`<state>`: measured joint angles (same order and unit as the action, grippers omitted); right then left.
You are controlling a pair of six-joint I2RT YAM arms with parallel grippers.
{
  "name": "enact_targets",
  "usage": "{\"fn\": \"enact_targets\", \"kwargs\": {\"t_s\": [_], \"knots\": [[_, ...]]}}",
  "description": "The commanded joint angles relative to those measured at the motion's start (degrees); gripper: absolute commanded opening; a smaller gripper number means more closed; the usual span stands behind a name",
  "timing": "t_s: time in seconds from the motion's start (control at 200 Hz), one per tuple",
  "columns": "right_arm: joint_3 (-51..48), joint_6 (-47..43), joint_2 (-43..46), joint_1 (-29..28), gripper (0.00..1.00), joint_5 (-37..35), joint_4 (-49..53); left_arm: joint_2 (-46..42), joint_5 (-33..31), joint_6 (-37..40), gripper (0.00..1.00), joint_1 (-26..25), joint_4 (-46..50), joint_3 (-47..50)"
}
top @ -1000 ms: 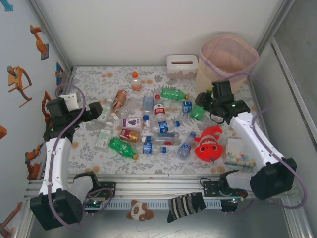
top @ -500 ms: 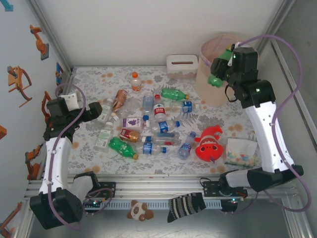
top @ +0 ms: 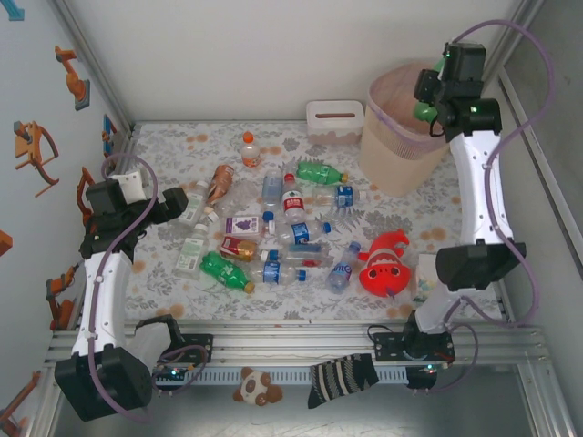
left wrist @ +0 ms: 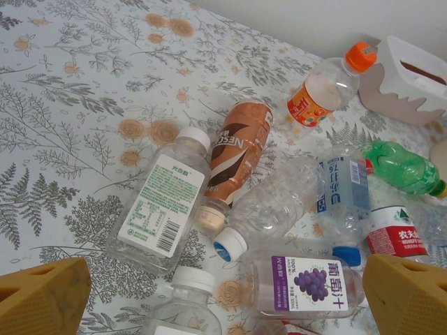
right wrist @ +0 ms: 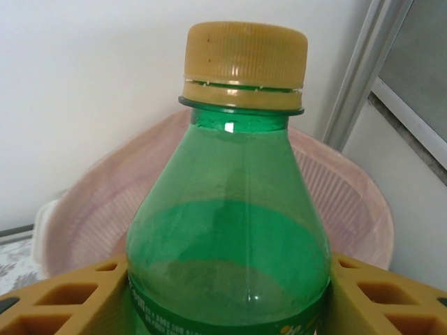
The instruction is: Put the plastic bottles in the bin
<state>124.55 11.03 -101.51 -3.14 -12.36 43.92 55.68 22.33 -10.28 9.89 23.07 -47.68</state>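
Top external: your right gripper (top: 424, 105) has swung up from the table to the bin (top: 393, 162), clamped on a green bottle (right wrist: 230, 230) now over the opening. Release looks next. Left gripper (top: 178, 208) gapes wide, unmoved, above the loose bottles (left wrist: 209, 174).

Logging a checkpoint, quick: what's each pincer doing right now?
Left pincer: open, holding nothing.
Right pincer: closed on a green bottle.
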Motion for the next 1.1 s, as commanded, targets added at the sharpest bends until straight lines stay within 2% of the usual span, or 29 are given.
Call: {"fn": "enact_targets", "kwargs": {"t_s": [0.0,0.175,0.496,0.771,1.092], "knots": [[5.9,-1.4,-5.6,2.1,0.59,4.8,3.1,-0.2,0.3,0.0,0.99,0.3,-0.5,0.6],[14.1,-2.8,-14.9,3.1,0.59,8.9,10.1,-0.3,0.2,-0.1,0.99,0.2,-0.4,0.7],[20.1,-3.1,-25.5,3.8,0.59,12.3,18.1,-0.1,0.1,0.1,0.99,0.2,-0.5,0.7],[20.6,-4.7,-27.9,3.9,0.58,12.3,26.1,0.7,0.5,0.0,0.99,0.2,-0.4,0.4],[19.8,-3.9,-27.7,3.8,0.55,18.4,35.3,1.7,1.3,-0.1,0.99,0.2,-0.8,0.2]]}}
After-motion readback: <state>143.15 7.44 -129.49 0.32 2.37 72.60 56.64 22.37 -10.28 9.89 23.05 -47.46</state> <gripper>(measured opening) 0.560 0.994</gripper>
